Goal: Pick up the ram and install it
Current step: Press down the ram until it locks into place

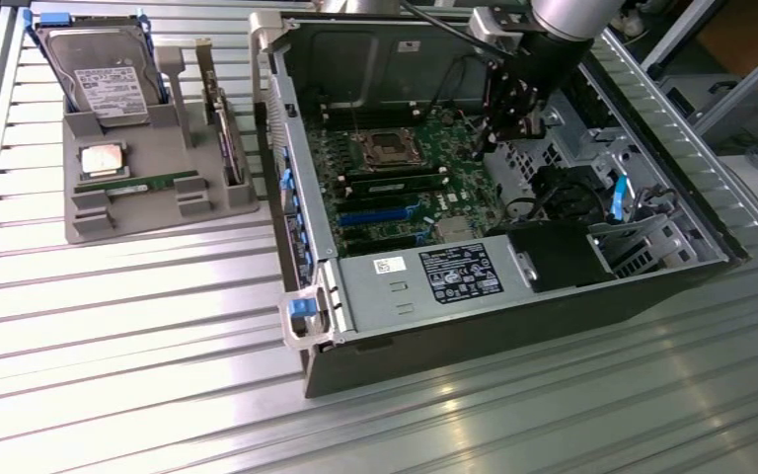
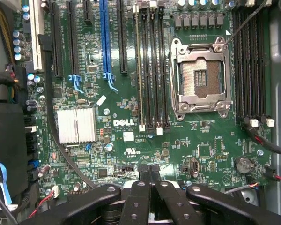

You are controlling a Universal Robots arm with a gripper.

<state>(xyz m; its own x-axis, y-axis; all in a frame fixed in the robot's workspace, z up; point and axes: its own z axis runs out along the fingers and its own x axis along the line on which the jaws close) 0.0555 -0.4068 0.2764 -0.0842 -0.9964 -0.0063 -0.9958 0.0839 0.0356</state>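
Note:
The ram [image 1: 142, 184], a narrow green stick, lies in a slot of the grey holder [image 1: 155, 212] on the exterior view's left, outside the computer case [image 1: 485, 296]. My gripper [image 1: 508, 123] hangs inside the open case, over the motherboard [image 2: 107, 140] and far from the ram. In the wrist view my gripper [image 2: 150, 169] is shut, its fingertips pressed together with nothing between them. Black memory slots [image 2: 152, 65] run beside the bare processor socket [image 2: 200, 77], and a second bank of slots [image 2: 250, 65] lies on the socket's other side.
The grey holder also carries a silver hard drive [image 1: 103, 74], a square processor chip [image 1: 103, 158] and an upright card [image 1: 225, 128]. Inside the case are the power supply [image 1: 452, 276], a drive cage [image 1: 630, 242], loose cables [image 2: 267, 140] and a small heatsink [image 2: 76, 125].

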